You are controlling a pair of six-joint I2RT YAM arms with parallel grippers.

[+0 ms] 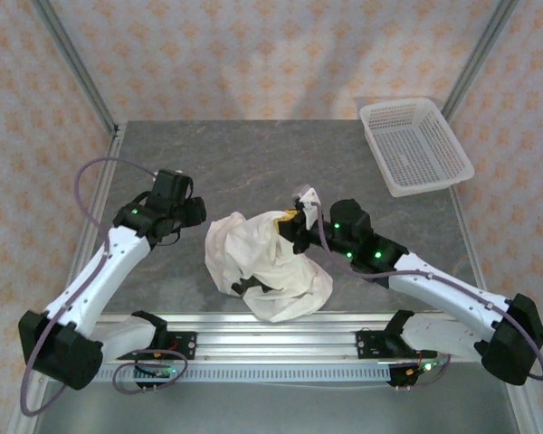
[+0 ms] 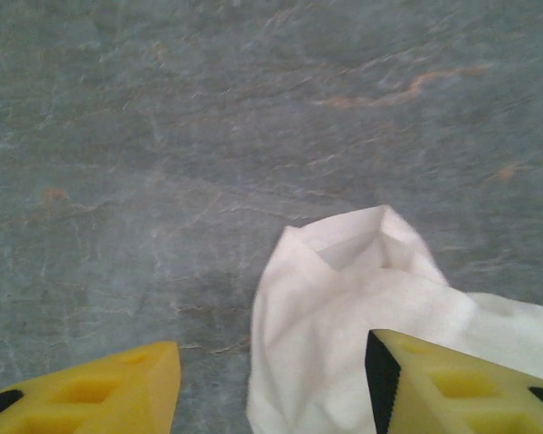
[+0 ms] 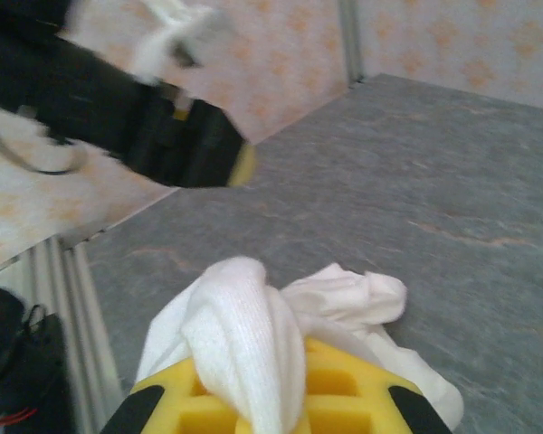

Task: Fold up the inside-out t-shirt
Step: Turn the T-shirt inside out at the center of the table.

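T-shirt (image 1: 267,262): a crumpled white heap on the table (image 1: 253,163), at the near edge between the arms; no fold made yet. Right gripper (image 3: 262,384): clenched on a bunched ridge of cloth. Left gripper (image 2: 273,351): released, jaws apart above the heap's left edge, holding nothing. Recommendation: spread the garment flat first, with the left taking an edge opposite the right's hold and both drawing apart evenly. The right wrist view confirms the pinch; the top view gives the heap's whole outline.
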